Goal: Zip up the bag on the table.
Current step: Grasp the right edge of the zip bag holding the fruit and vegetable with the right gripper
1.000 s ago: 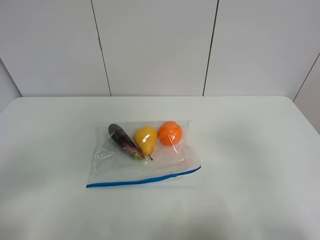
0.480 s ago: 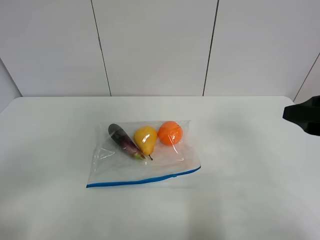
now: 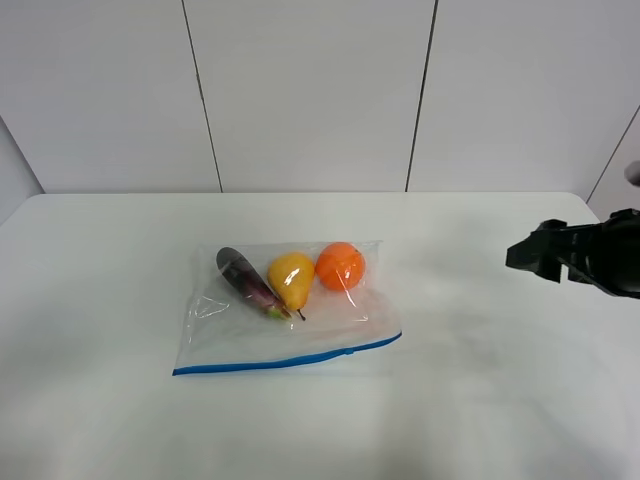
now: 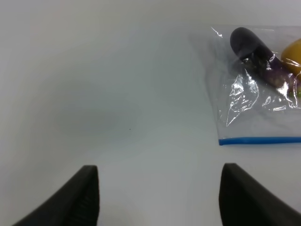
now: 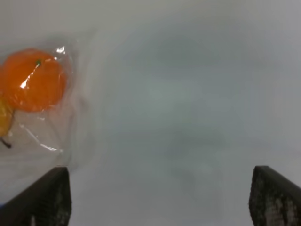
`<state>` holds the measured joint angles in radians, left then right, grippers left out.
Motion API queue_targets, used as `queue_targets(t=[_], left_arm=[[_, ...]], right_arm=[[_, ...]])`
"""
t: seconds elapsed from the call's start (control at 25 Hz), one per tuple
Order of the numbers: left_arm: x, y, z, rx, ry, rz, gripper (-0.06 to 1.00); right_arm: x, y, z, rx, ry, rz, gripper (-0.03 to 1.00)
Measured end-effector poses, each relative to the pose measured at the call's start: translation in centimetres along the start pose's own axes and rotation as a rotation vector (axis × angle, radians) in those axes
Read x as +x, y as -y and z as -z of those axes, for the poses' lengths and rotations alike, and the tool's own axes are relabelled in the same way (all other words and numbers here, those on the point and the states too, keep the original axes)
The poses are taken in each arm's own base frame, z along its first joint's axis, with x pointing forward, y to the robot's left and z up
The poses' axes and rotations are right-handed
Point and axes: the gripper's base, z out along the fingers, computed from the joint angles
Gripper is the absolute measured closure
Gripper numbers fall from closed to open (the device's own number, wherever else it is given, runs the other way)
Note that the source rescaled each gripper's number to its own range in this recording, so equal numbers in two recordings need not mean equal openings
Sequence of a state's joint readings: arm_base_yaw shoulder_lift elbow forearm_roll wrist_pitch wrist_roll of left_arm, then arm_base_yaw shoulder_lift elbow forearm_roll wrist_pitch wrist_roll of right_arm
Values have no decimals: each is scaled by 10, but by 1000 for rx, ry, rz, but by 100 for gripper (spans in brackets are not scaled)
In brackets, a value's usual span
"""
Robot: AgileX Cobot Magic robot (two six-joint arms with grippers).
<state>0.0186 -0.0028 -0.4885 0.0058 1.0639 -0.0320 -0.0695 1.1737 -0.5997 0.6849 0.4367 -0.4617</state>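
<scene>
The clear bag point(image 3: 290, 310) lies flat on the white table point(image 3: 100, 300), its blue zipper strip point(image 3: 290, 358) along the near edge. A purple eggplant point(image 3: 248, 282), a yellow pear point(image 3: 291, 280) and an orange point(image 3: 340, 266) show through it. My right gripper point(image 3: 525, 255) hovers open above the table, well to the right of the bag. The right wrist view shows its open fingers point(image 5: 44, 200) and the orange point(image 5: 32, 79). My left gripper point(image 4: 160, 197) is open over bare table, apart from the bag's eggplant corner point(image 4: 256, 56). It is outside the exterior view.
White wall panels point(image 3: 310, 90) stand behind the table. The table's rounded far right corner point(image 3: 585, 205) is close behind my right arm. Nothing but the bag lies on the tabletop.
My right arm has come into the exterior view from the right edge and moved left toward the bag. The bag has not moved.
</scene>
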Motion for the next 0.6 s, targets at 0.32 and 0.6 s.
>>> queue_targets(t=[0.32, 0.6], left_arm=[[0, 0, 0, 0, 0, 0, 11], [0, 0, 0, -3, 0, -2, 11]], right_arm=[[12, 4, -52, -110, -160, -114, 3], [20, 1, -83, -247, -258, -153, 10]])
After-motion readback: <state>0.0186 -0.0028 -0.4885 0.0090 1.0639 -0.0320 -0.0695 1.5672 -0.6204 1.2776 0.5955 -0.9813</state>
